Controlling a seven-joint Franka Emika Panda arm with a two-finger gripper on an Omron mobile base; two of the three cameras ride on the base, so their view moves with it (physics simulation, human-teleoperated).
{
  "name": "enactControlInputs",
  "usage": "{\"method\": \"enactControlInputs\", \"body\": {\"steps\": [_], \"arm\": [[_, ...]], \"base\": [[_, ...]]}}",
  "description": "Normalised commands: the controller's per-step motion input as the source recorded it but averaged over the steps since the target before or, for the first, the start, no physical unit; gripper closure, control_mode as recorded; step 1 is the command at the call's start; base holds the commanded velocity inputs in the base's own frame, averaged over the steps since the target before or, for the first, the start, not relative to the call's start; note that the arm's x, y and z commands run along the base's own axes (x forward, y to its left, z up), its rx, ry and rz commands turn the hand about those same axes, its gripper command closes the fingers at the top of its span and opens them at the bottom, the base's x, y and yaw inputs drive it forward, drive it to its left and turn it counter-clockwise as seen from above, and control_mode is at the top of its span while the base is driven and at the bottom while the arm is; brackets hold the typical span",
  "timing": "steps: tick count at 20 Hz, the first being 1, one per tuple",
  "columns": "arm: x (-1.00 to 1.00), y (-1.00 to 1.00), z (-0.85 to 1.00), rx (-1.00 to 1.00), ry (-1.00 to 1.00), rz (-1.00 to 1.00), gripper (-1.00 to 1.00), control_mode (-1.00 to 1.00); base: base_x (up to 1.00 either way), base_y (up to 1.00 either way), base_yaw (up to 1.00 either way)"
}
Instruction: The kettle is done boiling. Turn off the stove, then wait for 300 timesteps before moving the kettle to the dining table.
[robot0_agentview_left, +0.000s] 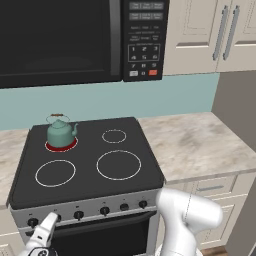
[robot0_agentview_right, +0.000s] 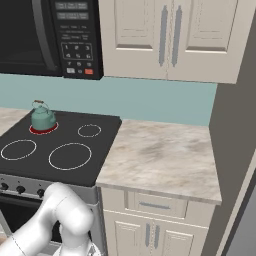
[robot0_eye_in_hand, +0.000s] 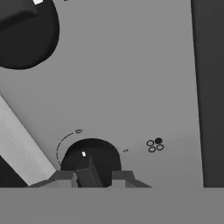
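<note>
Black knob (robot0_eye_in_hand: 91, 157), nearest thing to your gripper (robot0_eye_in_hand: 93, 178): in the hand view it sits right at the fingertips, its ridge between them. Jaws look slightly apart around that ridge; whether they bear on it or have let go, you cannot tell from here. In the left base view the white hand (robot0_agentview_left: 47, 231) presses up to the grey front panel (robot0_agentview_left: 90, 207) at the near left, by the second knob from the left.

Farther back, the stove (robot0_agentview_left: 90, 150) top. The teal kettle (robot0_agentview_left: 61, 131) stands upright on the far left burner (robot0_agentview_left: 61, 144), and that ring glows red in both base views. So judge the burner as not yet off, or not yet shown off.

Risks from here:
- Knob not turned fully to off. Heat stays on, and the wait counts for nothing.
- Wrong knob. The row is close-set, and the marking beside this one (robot0_eye_in_hand: 154, 145) is too small to read for certain.
- Fingers slipping off the ridge if you back away while twisting.
- Lifting the kettle early by its thin handle (robot0_agentview_left: 57, 115); a tilt would spill it.

Counts: one kettle, four burners, six knobs visible on the panel in the left base view, one microwave (robot0_agentview_left: 80, 37) above. Marbled counter (robot0_agentview_left: 195, 142) lies to the right.
</note>
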Motion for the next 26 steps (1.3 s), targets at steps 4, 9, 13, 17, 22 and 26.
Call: {"method": "enactControlInputs", "body": {"steps": [4, 9, 13, 17, 22, 26], "arm": [[0.0, -0.24, 0.0, 0.04, -0.01, 0.0, 1.0, -1.0], [0.0, -0.28, -0.01, 0.11, 0.0, 0.0, 1.0, -1.0], [0.02, -0.22, 0.0, 0.22, 0.01, 0.01, 1.0, -1.0], [0.11, -0.14, 0.0, 0.23, 0.01, 0.0, 1.0, -1.0], [0.08, -0.14, 0.0, 0.19, 0.01, 0.01, 1.0, -1.0], [0.0, -0.24, 0.0, 0.09, 0.0, 0.0, 1.0, -1.0]], "base": [[0.0, 0.0, 0.0], [0.0, 0.0, 0.0], [0.0, 0.0, 0.0], [0.0, 0.0, 0.0], [0.0, 0.0, 0.0], [0.0, 0.0, 0.0]]}}
